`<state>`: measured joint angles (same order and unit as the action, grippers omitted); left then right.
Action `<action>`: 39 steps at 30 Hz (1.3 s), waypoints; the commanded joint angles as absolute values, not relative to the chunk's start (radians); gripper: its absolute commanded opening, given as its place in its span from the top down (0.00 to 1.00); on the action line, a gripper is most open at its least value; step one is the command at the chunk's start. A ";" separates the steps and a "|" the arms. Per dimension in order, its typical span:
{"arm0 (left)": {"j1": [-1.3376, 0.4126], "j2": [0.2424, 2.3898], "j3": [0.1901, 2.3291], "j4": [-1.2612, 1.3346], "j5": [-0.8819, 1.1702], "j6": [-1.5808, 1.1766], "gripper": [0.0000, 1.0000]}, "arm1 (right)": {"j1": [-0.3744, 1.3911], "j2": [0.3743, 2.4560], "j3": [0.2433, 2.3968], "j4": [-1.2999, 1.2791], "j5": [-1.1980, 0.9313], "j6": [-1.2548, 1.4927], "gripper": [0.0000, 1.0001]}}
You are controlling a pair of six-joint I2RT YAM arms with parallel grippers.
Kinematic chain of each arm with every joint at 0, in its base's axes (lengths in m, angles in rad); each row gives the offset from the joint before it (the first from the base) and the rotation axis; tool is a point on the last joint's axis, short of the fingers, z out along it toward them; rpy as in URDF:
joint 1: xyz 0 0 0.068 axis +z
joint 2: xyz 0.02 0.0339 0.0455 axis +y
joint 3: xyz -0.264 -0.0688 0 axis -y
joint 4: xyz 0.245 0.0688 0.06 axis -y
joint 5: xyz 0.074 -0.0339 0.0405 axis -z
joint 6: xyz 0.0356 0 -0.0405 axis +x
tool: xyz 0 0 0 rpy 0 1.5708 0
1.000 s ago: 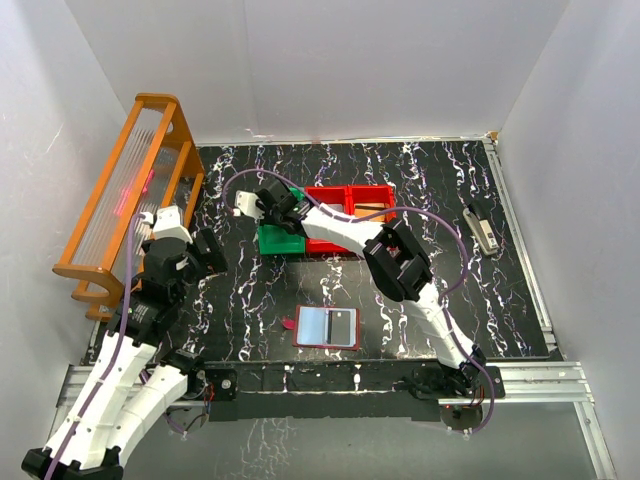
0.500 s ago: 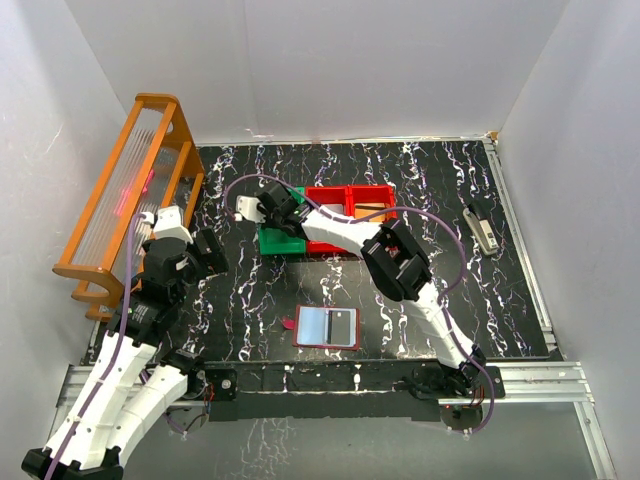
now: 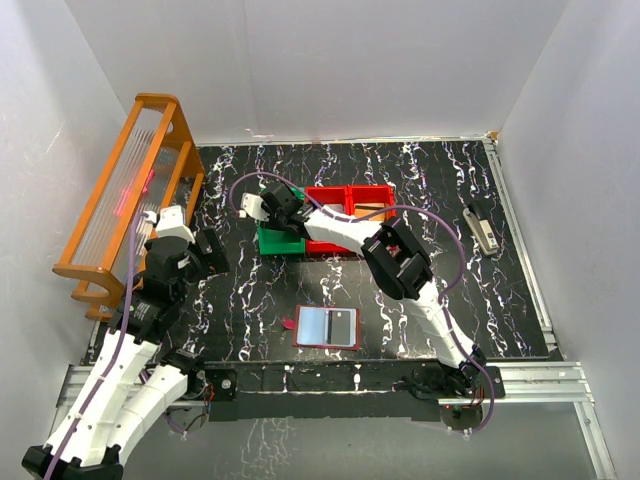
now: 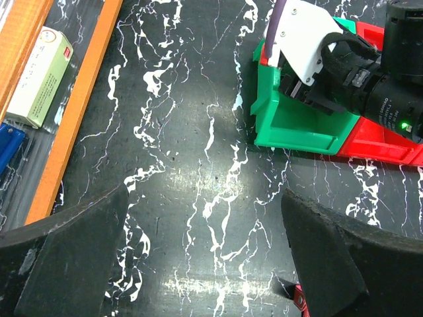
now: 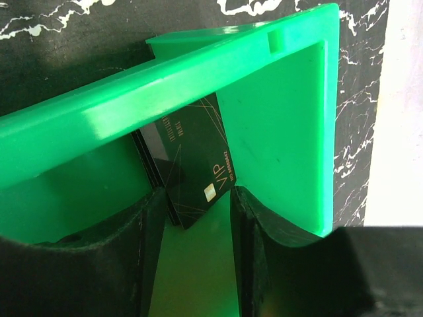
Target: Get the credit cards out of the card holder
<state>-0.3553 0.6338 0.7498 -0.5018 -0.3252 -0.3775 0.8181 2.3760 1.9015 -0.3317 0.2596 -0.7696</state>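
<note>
The card holder (image 3: 327, 327) lies open and flat on the black marbled table near the front, its pale sleeves facing up. A stack of black credit cards (image 5: 192, 165), the top one marked VIP in gold, leans against the wall inside a green bin (image 5: 284, 112). My right gripper (image 5: 198, 198) reaches down into that green bin (image 3: 280, 241). It is open, its fingers either side of the cards' lower corner with a gap on the right. My left gripper (image 4: 205, 195) hovers wide open over bare table at the left (image 3: 207, 250), holding nothing.
Two red bins (image 3: 350, 215) adjoin the green one on its right. An orange wooden rack (image 3: 130, 190) runs along the left edge, with a small box (image 4: 43, 79) in it. A stapler (image 3: 483, 228) lies at the far right. White walls enclose the table.
My right gripper's jaws have parted and let go of the black cards inside the green bin. The left arm has not moved.
</note>
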 commanded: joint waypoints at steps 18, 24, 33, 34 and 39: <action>-0.350 0.652 0.737 -0.487 -0.305 -0.367 0.01 | 0.798 2.052 1.730 -0.057 0.136 -0.354 0.40; -0.350 0.667 0.735 -0.481 -0.287 -0.362 0.01 | 0.758 1.704 1.346 0.145 0.242 0.011 0.17; -0.350 0.646 0.718 -0.454 -0.278 -0.353 0.01 | 0.718 1.324 0.972 -0.058 0.238 0.424 0.02; -0.351 0.652 0.719 -0.453 -0.270 -0.353 0.01 | 0.718 1.291 0.941 -0.081 0.220 0.460 0.02; -0.350 0.720 0.716 -0.428 -0.150 -0.330 0.01 | 0.718 1.102 0.722 -0.084 0.081 0.690 0.02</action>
<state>-0.3550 0.6724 0.7216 -0.4641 -0.2596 -0.3584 0.7124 1.2320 0.8425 -0.0689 0.1825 0.4435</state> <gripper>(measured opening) 0.984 0.981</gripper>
